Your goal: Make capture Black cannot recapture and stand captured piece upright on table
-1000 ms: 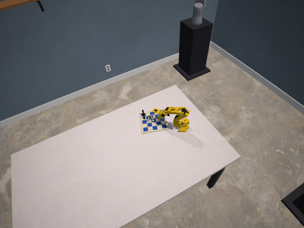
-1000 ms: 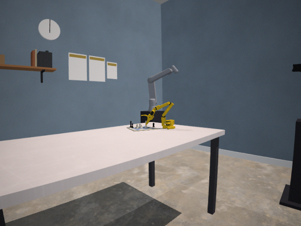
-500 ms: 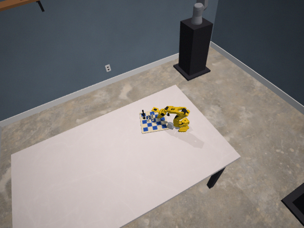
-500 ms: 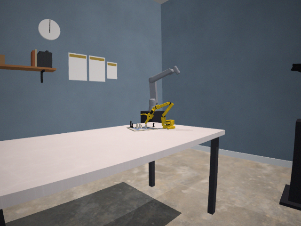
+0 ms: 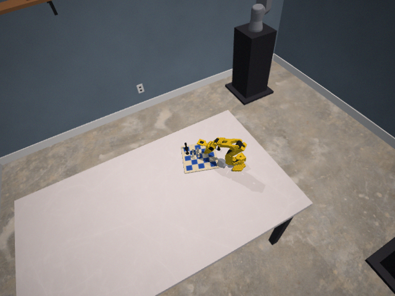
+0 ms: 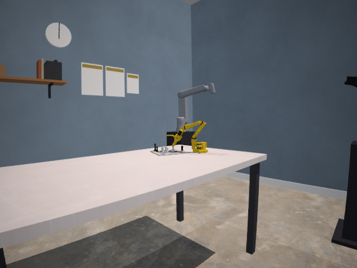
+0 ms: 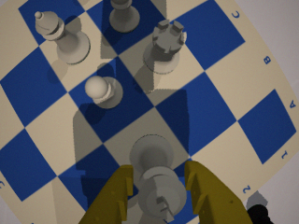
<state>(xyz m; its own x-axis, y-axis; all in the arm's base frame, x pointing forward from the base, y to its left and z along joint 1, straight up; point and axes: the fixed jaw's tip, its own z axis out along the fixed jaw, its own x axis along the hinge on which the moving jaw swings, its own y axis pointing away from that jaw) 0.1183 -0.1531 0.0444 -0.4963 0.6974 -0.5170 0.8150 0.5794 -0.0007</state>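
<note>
From the top view, I see the yellow arm [image 5: 234, 142] [image 6: 198, 132] reaching over the blue-and-cream board [image 5: 189, 172] [image 6: 161, 154] [image 7: 224, 95] on the desk [image 5: 127, 222] [image 6: 129, 176]. Two black pieces stand at its far corner; a black piece [image 5: 218, 148] [image 6: 182, 148] [image 7: 259, 215] is just off the board by the arm.

From the exterior, that piece stands upright, and the tool [image 6: 173, 144] [image 7: 159, 167] points down at a white king [image 6: 173, 149] [image 7: 161, 191].

In the wrist view, the tool's fingers are slightly apart, one on each side of the king; I can't tell whether they pinch it. Its base shows over B3. A white pawn [image 7: 104, 91], rook [image 7: 165, 44] and bishop [image 7: 67, 39] stand beyond.

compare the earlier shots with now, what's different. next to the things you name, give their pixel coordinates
In the top and exterior views, the grey arm in the background moved over the last second; the yellow arm [image 5: 228, 140] [image 6: 192, 125] stays bent over the chessboard [image 5: 189, 170] [image 6: 162, 154]. No earlier wrist picture exists, so small finger movements can't be judged.
</note>
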